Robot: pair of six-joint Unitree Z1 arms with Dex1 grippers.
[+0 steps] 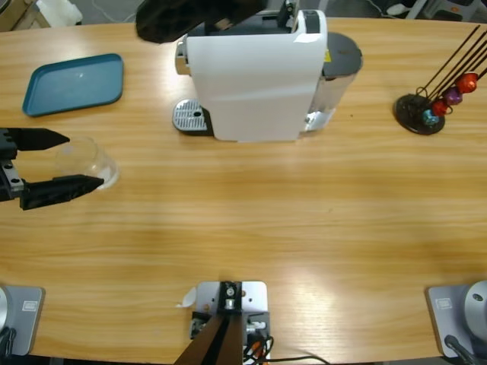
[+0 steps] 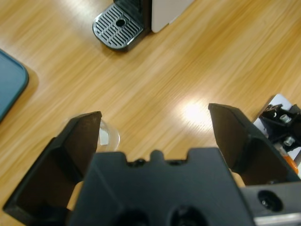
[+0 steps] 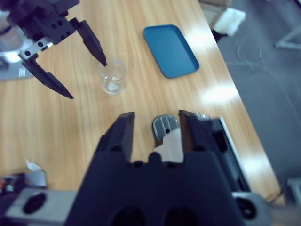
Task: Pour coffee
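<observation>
Glass (image 1: 90,162) sits half hidden below the left gripper (image 1: 74,160) 's open jaws; right gripper (image 3: 155,134) jaws slightly parted.

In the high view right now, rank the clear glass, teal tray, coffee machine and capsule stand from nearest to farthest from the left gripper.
Left gripper, at the table's left edge.
1. Clear glass, on the table below its open jaws.
2. Teal tray, just above it.
3. Coffee machine, top middle.
4. Capsule stand, far right.
</observation>
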